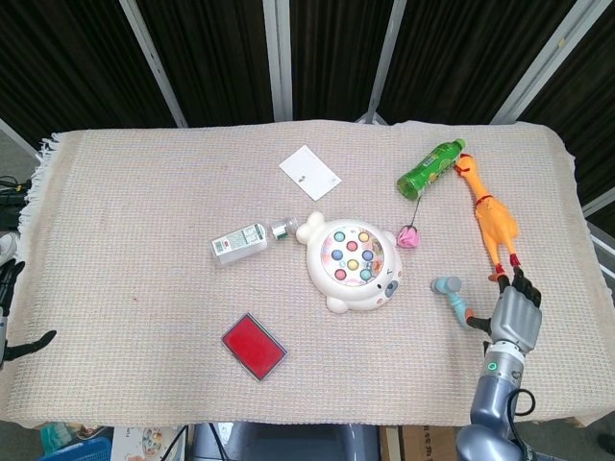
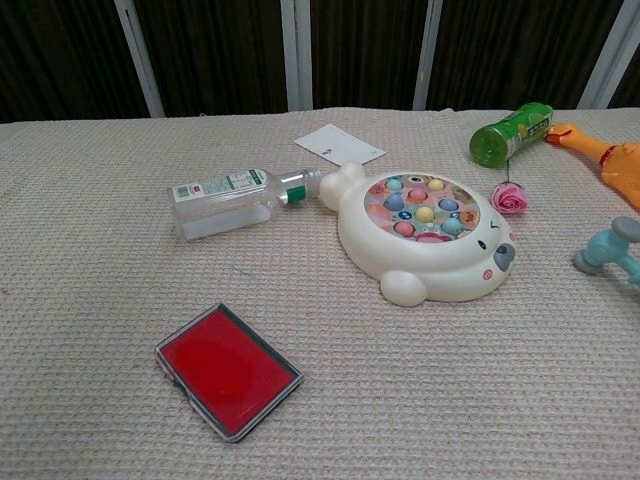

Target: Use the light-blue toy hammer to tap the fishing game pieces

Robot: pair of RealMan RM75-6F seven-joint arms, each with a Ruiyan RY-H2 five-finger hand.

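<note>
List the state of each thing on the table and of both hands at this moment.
light-blue toy hammer: lying flat, not lifted
right hand: open beside the hammer's handle, contact unclear
left hand: at the table's left edge, holding nothing
fishing game: flat, pieces seated
clear bottle: on its side, capped
green bottle: on its side
rubber chicken: lying flat

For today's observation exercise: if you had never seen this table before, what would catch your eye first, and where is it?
The white bear-shaped fishing game with its coloured pieces sits mid-table and draws the eye first. To its right lies the light-blue toy hammer, with the right hand close beside its handle end. The orange rubber chicken at the far right and the red case near the front edge also stand out.
</note>
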